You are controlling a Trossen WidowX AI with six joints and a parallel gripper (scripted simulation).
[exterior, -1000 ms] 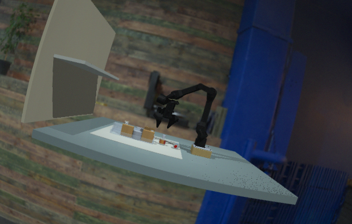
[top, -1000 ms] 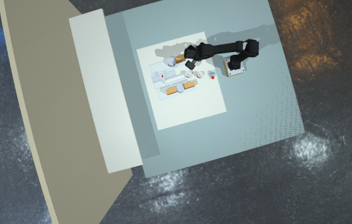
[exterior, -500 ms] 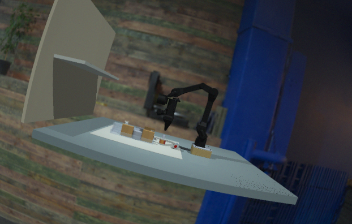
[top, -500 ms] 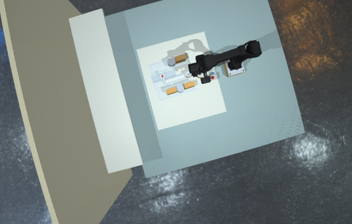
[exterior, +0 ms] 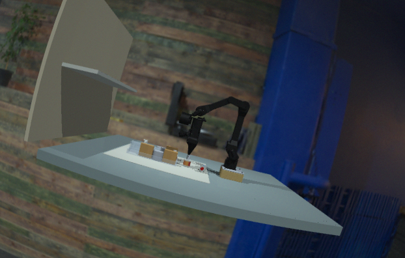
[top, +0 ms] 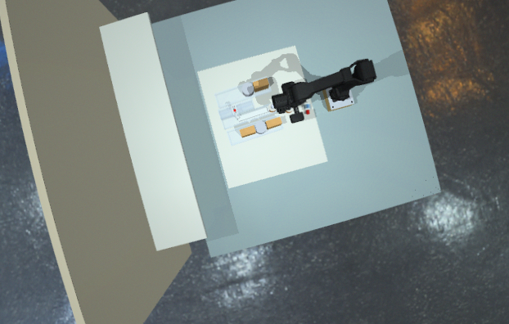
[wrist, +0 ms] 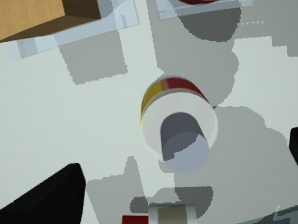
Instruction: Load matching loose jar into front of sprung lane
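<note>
Below the tool (exterior: 188, 157) (wrist: 190, 157), whose fingers were spread around nothing, an upright jar (exterior: 187, 163) (wrist: 179, 122) with a red-and-yellow band and a grey knob stood on the white mat (top: 269, 164) (exterior: 155, 168) (wrist: 40, 120). A second jar (wrist: 172, 215) lay on its side nearby. Clear lanes (top: 232, 139) (exterior: 133, 148) (wrist: 131, 19) held tan blocks (top: 248, 131) (exterior: 146, 149) (wrist: 35, 15), toward the bench (top: 335, 184) (exterior: 168, 186) edge nearest the raised white shelf (top: 152, 131) (exterior: 98, 72). Which jar matched could not be told.
</note>
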